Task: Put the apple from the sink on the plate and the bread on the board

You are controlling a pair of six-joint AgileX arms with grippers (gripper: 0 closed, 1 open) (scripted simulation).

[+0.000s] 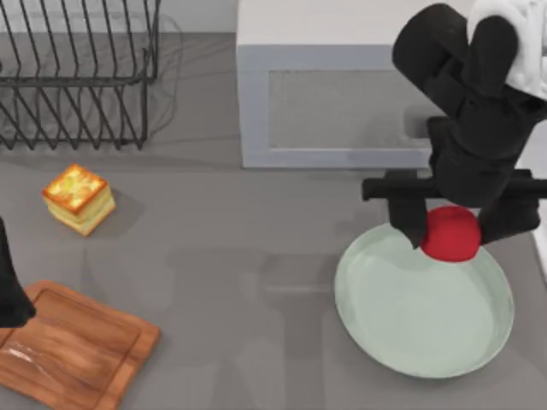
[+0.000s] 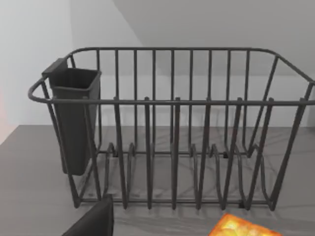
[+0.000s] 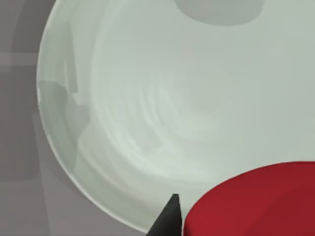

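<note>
Right gripper (image 1: 450, 229): nearest the top cam, right of frame, our R arm reaching down from upper right; fingers clamped on the apple, one each side; sits over the plate's upper rim
Apple (image 1: 449, 232): bright red, round, held betw. the R fingers, above the plate's upper edge; whether it touches the plate we can't tell; in the R wrist view it's the red curve (image 3: 256, 201) at lower right, a dark fingertip (image 3: 167, 219) just beside it
Plate (image 1: 410, 333): pale mint, round, lower right of the top view, on the grey table (image 1: 248, 256); R wrist view looks into its bare inside (image 3: 162, 113)
Bread (image 1: 79, 198): toast chunk, browned top, pale sides; left of frame, on the table, well apart from the board, near the rack; a corner (image 2: 243, 228) shows at the bottom edge of the L wrist view
Board (image 1: 73, 346): reddish-brown wood w/ grain, lower left corner, nothing lying on it
Left gripper (image 1: 10, 282): our L arm parked at the left edge, beside the board; fingers – we can't tell
Dish rack (image 1: 77, 73): dark wire, upper left; L wrist view faces it (image 2: 172, 128), w/ a dark cup holder (image 2: 74, 118) on one end
Sink (image 1: 342, 94): light grey unit, top centre
</note>
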